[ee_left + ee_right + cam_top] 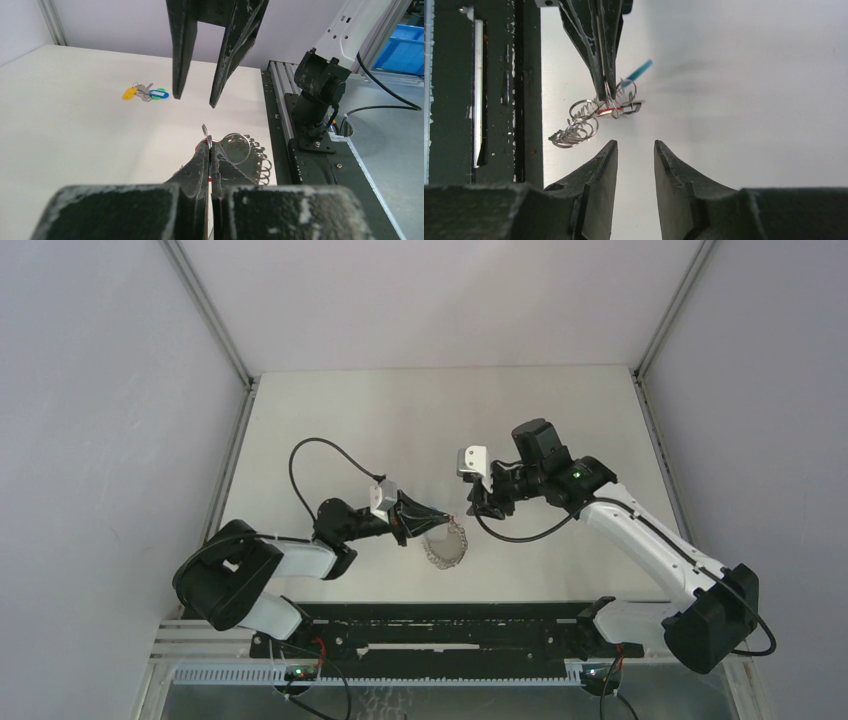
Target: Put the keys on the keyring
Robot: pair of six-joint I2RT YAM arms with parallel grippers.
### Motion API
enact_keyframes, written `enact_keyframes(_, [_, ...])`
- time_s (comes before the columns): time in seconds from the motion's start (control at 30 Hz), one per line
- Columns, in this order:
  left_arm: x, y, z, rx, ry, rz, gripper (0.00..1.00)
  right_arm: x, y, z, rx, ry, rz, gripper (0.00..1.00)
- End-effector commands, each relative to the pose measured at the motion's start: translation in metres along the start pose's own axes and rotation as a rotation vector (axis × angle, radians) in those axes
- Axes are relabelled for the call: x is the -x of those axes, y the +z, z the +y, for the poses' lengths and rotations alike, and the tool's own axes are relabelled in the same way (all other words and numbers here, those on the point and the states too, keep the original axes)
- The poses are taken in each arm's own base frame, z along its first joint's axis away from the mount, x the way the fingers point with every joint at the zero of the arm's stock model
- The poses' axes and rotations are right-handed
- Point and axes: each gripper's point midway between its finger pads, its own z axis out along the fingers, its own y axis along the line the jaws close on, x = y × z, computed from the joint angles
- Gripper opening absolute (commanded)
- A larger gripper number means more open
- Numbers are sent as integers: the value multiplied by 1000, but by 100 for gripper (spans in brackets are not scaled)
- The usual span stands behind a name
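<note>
Left gripper is clamped shut on one small ring of the single keyring, a coil of silvery loops near the middle of the table. Right gripper faces it from the right, its two fingers apart and holding nothing. One cluster of keys, with one yellow and one blue head countable, lies farther right on the table.

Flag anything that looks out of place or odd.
The silvery chain of linked metal rings hangs in the air, one ring pinched in the shut left claw. The small keys with yellow and blue plastic tags lie apart from it on the white table.
</note>
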Motion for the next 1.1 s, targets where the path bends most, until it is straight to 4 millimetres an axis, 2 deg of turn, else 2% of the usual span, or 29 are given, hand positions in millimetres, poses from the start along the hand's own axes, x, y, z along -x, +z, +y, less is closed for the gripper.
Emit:
enact_keyframes(0.0, [14, -1, -4, -21, 70, -43, 0, 40, -1, 4, 69, -128, -183, 33])
enact_keyframes(0.27, [14, -1, -5, -30, 71, -42, 0, 38, 13, 13, 171, -127, -215, 33])
enact_keyframes(0.6, [17, 0, -8, -46, 73, -45, 0, 31, 23, 11, 216, -109, -193, 30])
enact_keyframes(0.73, [18, 0, -8, -47, 73, -45, 0, 25, 25, 13, 240, -79, -175, 21])
enact_keyframes(0.83, [17, 0, -8, -44, 73, -45, 0, 23, 23, 13, 243, -64, -173, 3])
enact_keyframes(0.87, [17, -1, -8, -43, 73, -45, 0, 22, 21, 12, 238, -70, -174, 0])
enact_keyframes(1.07, [21, -2, -9, -40, 86, -54, 0, 15, 17, 7, 225, -44, -158, 0])
